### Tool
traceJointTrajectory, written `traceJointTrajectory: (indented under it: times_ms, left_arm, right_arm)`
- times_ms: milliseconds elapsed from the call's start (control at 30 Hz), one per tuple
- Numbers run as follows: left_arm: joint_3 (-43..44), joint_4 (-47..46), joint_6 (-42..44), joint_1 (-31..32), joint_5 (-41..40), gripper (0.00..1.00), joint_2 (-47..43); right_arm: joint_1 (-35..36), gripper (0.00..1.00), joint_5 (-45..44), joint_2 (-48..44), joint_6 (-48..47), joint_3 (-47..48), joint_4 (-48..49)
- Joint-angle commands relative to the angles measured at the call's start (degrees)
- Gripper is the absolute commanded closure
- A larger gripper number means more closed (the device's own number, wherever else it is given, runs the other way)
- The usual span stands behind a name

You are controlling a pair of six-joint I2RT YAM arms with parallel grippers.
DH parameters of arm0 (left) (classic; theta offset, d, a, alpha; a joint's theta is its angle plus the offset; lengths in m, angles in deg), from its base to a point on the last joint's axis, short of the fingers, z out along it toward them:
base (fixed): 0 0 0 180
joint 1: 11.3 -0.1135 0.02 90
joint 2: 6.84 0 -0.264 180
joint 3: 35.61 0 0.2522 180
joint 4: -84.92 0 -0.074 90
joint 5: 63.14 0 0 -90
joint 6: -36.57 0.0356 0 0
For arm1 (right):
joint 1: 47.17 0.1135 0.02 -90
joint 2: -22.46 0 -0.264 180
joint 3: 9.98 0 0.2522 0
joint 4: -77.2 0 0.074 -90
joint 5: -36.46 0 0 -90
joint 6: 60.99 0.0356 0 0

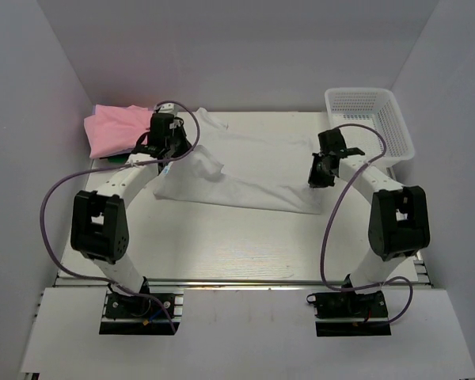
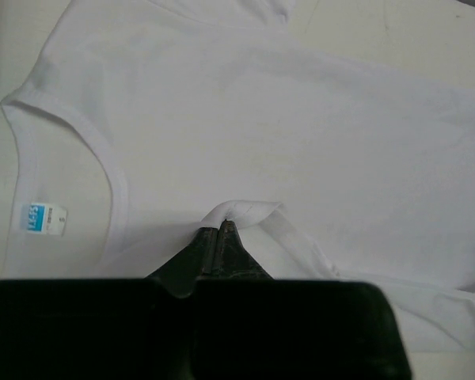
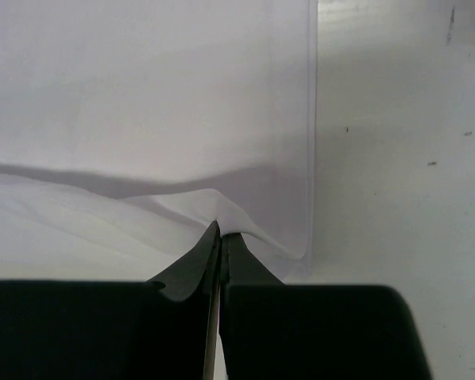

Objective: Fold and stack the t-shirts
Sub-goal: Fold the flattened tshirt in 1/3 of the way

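A plain white t-shirt (image 1: pixel 245 170) lies spread across the middle of the table. My left gripper (image 1: pixel 168 150) is shut on a pinch of its hem-like edge near the collar, seen in the left wrist view (image 2: pixel 222 224); the collar and blue size label (image 2: pixel 41 218) show to the left. My right gripper (image 1: pixel 320 170) is shut on a raised fold near the shirt's right edge, seen in the right wrist view (image 3: pixel 222 229). A folded pink t-shirt (image 1: pixel 115 127) lies at the far left on a darker green one (image 1: pixel 115 160).
A white plastic mesh basket (image 1: pixel 368 120) stands at the back right. White walls enclose the table on three sides. Bare table (image 3: pixel 404 158) lies right of the shirt's edge.
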Motion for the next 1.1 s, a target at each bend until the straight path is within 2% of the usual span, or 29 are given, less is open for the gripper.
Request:
traceJointTrajectory:
  times_ms: [0, 167, 200, 233, 267, 300, 367, 400, 433, 467, 600, 800, 933, 1067]
  left_arm:
    - [4.4, -2.4, 3.7, -0.9, -2.0, 1.00, 3.3]
    - [9.4, -5.6, 3.7, -2.0, -2.0, 1.00, 12.6]
    - [10.2, -6.3, 3.7, -2.0, -2.0, 1.00, 14.0]
    - [11.1, -6.3, 4.4, -2.5, -1.4, 0.95, 15.5]
    - [14.3, -5.3, 4.4, -2.6, -1.3, 0.76, 17.0]
    - [16.1, -4.4, 4.4, -3.2, -0.2, 0.51, 18.4]
    - [21.0, -1.6, 4.4, -3.2, -0.7, 0.13, 21.7]
    - [22.2, 0.1, 4.4, -3.2, -1.3, 0.10, 22.2]
    - [23.1, 0.7, 4.4, -3.2, -1.3, 0.03, 22.2]
    - [23.7, 0.7, 4.4, -3.7, -1.8, 0.00, 22.2]
    - [23.1, 2.8, 4.9, -3.7, -0.4, 0.00, 19.1]
    - [8.8, -1.3, 3.7, -3.2, 9.0, 0.00, 13.2]
    - [-1.8, -3.0, 1.9, -3.2, 9.5, 0.00, 11.8]
    - [-6.7, -2.1, 1.3, -3.2, 8.9, 0.00, 11.8]
  right_arm:
    - [-1.2, 1.00, -1.4, 3.2, -1.3, 5.4, -2.1]
    - [-2.6, 1.00, -3.5, 10.2, 0.1, 12.2, -0.2]
    - [-2.9, 0.88, -3.6, 11.5, 0.3, 12.9, 0.4]
    - [-2.9, 0.71, -3.3, 12.6, -0.2, 15.0, 1.7]
    - [-2.9, 0.54, -1.2, 12.9, -1.8, 15.6, 2.2]
    - [-2.9, 0.46, -0.3, 13.3, -2.8, 16.4, 2.8]
    - [-2.7, 0.31, 3.2, 14.0, -5.6, 18.3, 3.6]
    - [-2.6, 0.10, 3.6, 13.6, -6.3, 18.0, 3.8]
    - [-2.5, 0.10, 7.4, 12.3, -8.6, 17.5, 4.2]
    - [-2.5, 0.10, 8.3, 11.5, -9.1, 15.6, 5.9]
    - [-1.9, 0.10, 16.3, 5.8, -11.2, 10.2, 10.2]
    - [-0.9, 0.10, 19.7, 4.3, -9.6, 3.5, 13.5]
    - [-0.9, 0.10, 20.4, 7.3, -7.1, 1.1, 15.2]
    - [-1.2, 0.10, 20.0, 10.4, -6.9, 0.1, 14.5]
